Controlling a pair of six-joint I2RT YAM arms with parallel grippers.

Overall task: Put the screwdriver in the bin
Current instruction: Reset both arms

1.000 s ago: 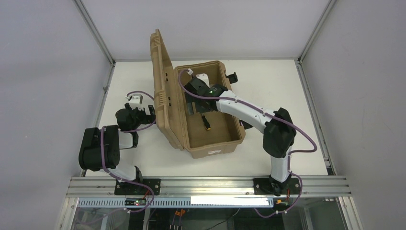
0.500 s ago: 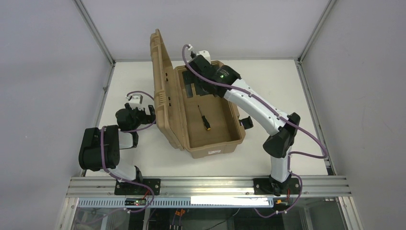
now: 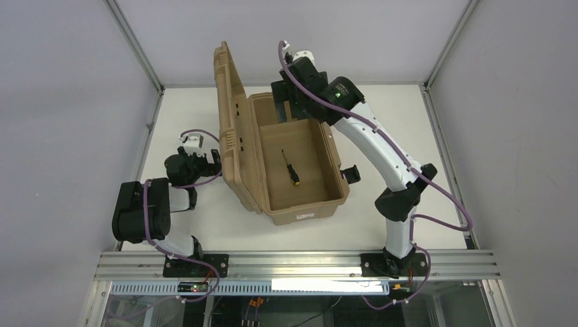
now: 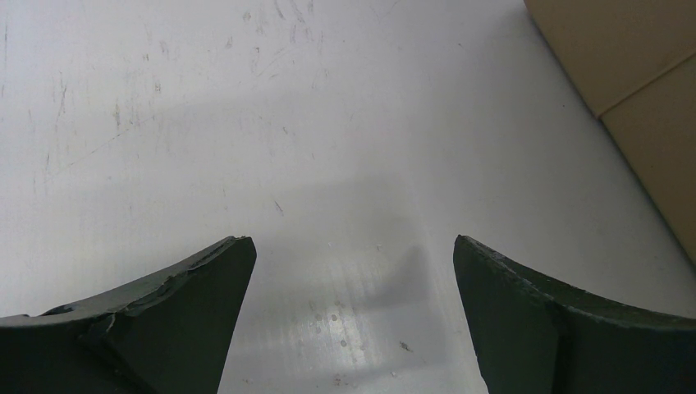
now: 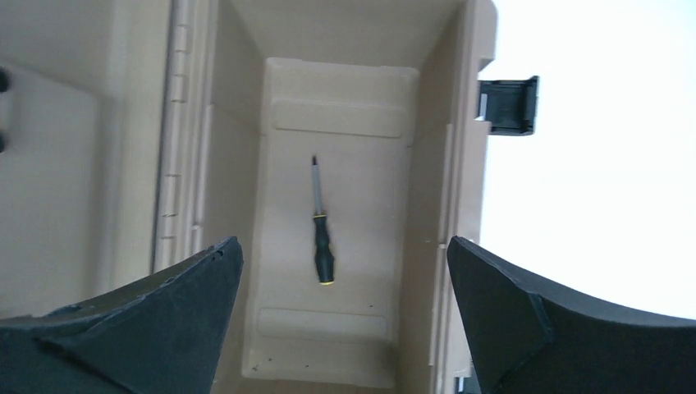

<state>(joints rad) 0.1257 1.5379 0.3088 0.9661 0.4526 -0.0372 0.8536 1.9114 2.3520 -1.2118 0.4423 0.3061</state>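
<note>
Noting surroundings first: white table carries the tan bin. Its ribbed lid stands open along the 9 o'clock side of the tub, and a black latch hangs off the 3 o'clock wall. The lid stands between the left gripper and the tub.

Left gripper sits low over bare table at 9 o'clock of the bin, fingers spread wide, empty. A corner of the bin shows at the upper right of its wrist view.

Right gripper hangs above the far, 12 o'clock end of the bin, fingers spread wide, empty. Its wrist camera looks down into the open tub.

Screwdriver lies flat on the bin floor near the middle, at 6 o'clock of the right gripper, apart from it.

Long axis in the top view runs roughly 11 to 5 o'clock: metal tip toward 11, yellow-ended handle toward 5. In the right wrist view it reads 12 to 6, tip at 12.
</note>
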